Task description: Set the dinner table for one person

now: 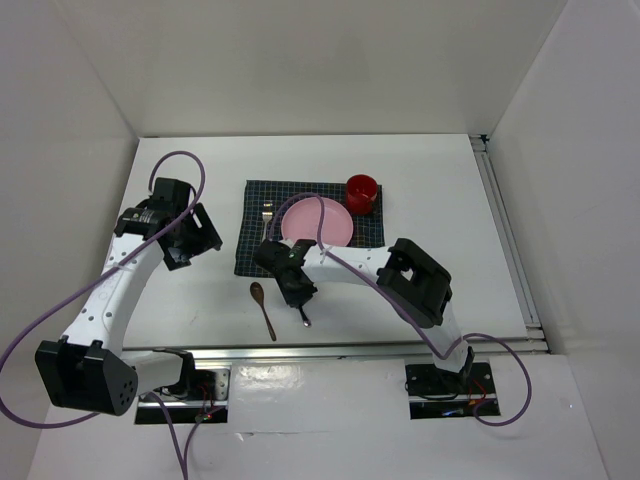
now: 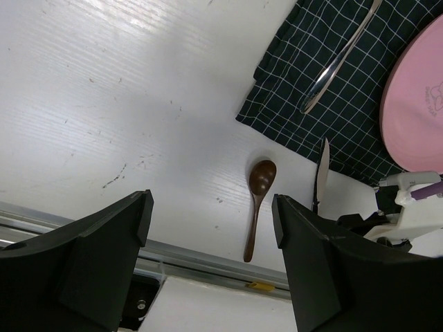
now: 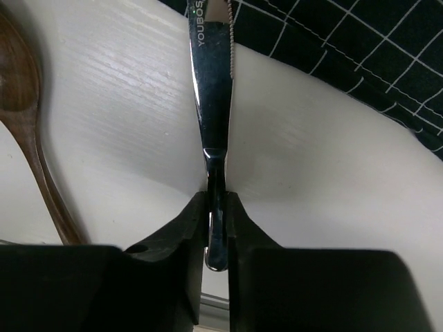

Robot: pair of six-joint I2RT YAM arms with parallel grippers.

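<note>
The large white matte rectangular dinner table (image 1: 430, 200) is spread before both arm bases, its long axis running left to right. A dark navy checked cloth mat (image 1: 250, 228) is laid near its middle, with a round pink plate (image 1: 318, 222) and a silver metal fork (image 1: 267, 213) on it and a red cup (image 1: 362, 192) at its far right corner. A silver steel table knife (image 3: 211, 104) is clamped at the handle by the right gripper (image 3: 216, 225). The blade is aimed at the far edge, with the tip at the mat's near border. A brown wooden spoon (image 1: 266, 312) is laid just left of the knife. The left gripper (image 2: 211, 207) is held with its fingers apart and empty, toward the left edge.
</note>
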